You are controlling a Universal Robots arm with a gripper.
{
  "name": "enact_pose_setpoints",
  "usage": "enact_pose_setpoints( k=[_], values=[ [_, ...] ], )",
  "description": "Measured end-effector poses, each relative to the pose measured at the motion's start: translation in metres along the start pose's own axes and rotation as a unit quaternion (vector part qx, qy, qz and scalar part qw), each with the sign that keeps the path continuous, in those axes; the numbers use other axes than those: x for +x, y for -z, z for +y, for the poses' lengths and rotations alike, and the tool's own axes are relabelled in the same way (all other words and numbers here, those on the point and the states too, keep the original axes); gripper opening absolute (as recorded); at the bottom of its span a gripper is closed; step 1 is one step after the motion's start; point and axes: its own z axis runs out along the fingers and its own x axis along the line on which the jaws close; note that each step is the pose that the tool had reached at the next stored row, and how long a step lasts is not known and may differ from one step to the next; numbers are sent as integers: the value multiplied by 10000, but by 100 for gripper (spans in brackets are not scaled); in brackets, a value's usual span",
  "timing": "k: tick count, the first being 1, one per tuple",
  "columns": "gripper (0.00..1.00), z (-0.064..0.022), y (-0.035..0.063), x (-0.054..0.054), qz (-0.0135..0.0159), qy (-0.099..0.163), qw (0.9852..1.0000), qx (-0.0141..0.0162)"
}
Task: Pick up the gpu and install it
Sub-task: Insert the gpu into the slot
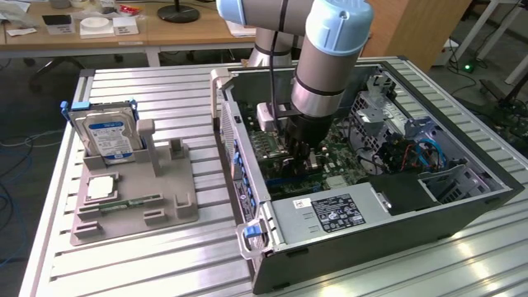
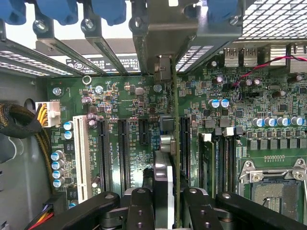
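One arm, mine, reaching straight down into the open computer case [image 1: 462,185] in the exterior view, and my jaws [image 1: 298,162] are low over the green motherboard [image 1: 347,162], near the middle of the case. The gpu [image 1: 290,166] shows here as a dark shape caught between them, hard to make out in detail. Off to the exterior view's left, on the counter [image 1: 148,260], a grey holder tray [image 1: 132,213] carries a hard drive [image 1: 106,133] standing upright with its blue-and-white label facing out, and a memory stick [image 1: 123,202] standing on its long edge.

Now the wrist view: my jaws [image 2: 168,203] are closed partway, both black fingers [image 2: 139,206] pressing the gpu [image 2: 164,163] from either side. The card stands on edge, running away from me toward the rear bracket slots [image 2: 96,43], and sits among the black expansion slots [image 2: 122,153] on the motherboard [image 2: 129,103]. Whether it is fully seated I cannot tell.
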Motion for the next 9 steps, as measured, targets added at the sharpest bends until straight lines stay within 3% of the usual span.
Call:
enact_pose_setpoints(
  k=[9],
  values=[
    [28,0,-13,1,0,0,10000,0]
  ],
)
